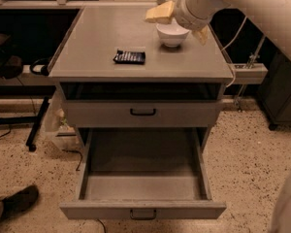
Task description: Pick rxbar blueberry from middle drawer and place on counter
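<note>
The rxbar blueberry is found lying flat on the counter, apart from the white bowl, to the view's left of it and nearer the front lip. It is judged light, thin and slightly bendable, with a slick wrapper; a pinch from above across the short width would be advised. Pale print is noted on the dark wrapper; no word can be read. The gripper is held just above the bowl, its yellowish fingers spread, nothing pinched. The middle drawer is seen pulled out, well below the bowl; no bar is seen in it.
</note>
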Controlling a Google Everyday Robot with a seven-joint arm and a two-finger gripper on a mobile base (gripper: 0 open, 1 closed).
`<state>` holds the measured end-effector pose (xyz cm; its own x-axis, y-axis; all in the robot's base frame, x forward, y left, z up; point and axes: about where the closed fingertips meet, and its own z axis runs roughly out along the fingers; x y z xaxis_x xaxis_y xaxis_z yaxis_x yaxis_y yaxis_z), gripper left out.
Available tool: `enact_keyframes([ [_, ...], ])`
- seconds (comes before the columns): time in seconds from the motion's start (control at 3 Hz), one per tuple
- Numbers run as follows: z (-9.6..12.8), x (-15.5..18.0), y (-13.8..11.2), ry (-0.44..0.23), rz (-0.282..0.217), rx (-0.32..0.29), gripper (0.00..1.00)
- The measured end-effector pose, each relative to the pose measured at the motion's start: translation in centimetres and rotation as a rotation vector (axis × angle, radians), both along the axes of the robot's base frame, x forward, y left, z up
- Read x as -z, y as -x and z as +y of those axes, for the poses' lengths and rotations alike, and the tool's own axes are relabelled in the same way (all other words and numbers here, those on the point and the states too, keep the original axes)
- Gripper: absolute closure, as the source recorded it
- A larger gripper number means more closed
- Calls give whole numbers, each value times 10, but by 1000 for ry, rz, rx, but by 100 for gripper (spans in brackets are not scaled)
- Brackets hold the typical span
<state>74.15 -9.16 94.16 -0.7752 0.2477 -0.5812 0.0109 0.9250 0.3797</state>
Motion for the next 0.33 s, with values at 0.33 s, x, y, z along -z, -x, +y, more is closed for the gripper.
enact_keyframes([
  [0.33, -3, -4, 3, -2, -7, 2, 0],
])
